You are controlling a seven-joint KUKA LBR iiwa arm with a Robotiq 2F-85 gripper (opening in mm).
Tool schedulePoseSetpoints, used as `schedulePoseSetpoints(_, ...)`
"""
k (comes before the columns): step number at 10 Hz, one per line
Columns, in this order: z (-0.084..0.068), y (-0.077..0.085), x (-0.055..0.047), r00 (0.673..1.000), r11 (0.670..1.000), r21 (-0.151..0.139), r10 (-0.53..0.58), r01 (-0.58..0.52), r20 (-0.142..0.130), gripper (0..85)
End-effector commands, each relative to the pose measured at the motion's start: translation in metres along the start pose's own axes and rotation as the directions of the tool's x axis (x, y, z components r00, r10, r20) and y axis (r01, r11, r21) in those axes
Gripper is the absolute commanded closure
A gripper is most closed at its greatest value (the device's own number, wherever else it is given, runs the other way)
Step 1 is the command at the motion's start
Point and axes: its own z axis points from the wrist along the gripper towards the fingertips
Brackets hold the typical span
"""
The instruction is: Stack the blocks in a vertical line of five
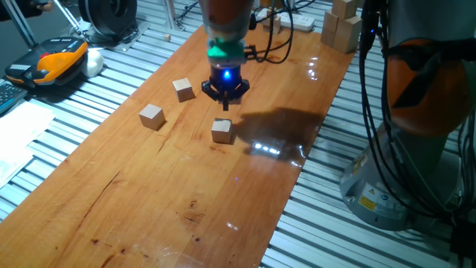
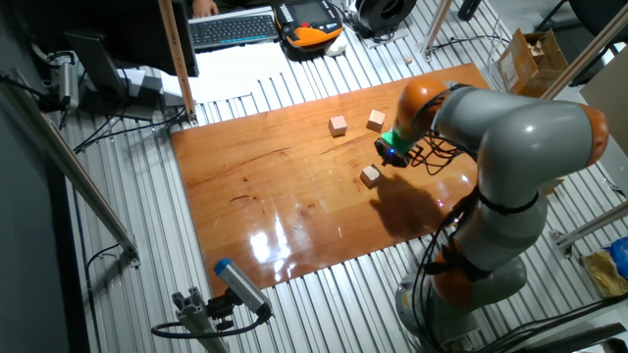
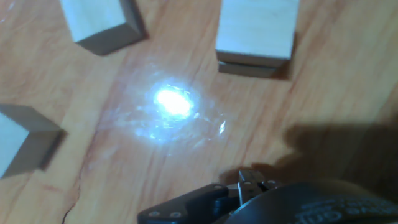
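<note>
Three small light-tan wooden cubes show on the wooden table (image 1: 186,201): one at the back (image 1: 184,89), one to the left (image 1: 152,116), one nearest the gripper (image 1: 222,131). The other fixed view shows them too (image 2: 376,120) (image 2: 339,125) (image 2: 370,176). My gripper (image 1: 226,103) (image 2: 390,157) hovers above the table just behind the nearest cube and holds nothing visible. In the hand view four cubes (image 3: 102,22) (image 3: 256,28) (image 3: 18,140) lie around a light glare. The top right one is stacked on another. Other cubes are out of view. The fingertips are unclear.
Larger pale wooden blocks (image 1: 342,28) and cables stand at the table's far end. An orange and black device (image 1: 56,59) lies off the table to the left. The robot base (image 1: 416,119) stands to the right. A keyboard (image 2: 234,27) and a cardboard box (image 2: 530,54) sit beyond the table.
</note>
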Motion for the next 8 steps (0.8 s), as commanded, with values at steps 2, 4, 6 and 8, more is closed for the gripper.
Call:
schedulePoseSetpoints(2,0.002,0.003,0.0,0.98,0.977,0.078,0.196,-0.199,0.045,51.0)
schedulePoseSetpoints(4,0.004,0.006,0.001,0.967,0.962,0.108,0.245,-0.251,0.064,34.0)
schedulePoseSetpoints(6,0.005,0.009,0.003,0.955,0.947,0.125,0.288,-0.295,0.07,17.0)
schedulePoseSetpoints(8,0.006,0.012,0.005,0.948,0.939,0.139,0.307,-0.316,0.078,0.0)
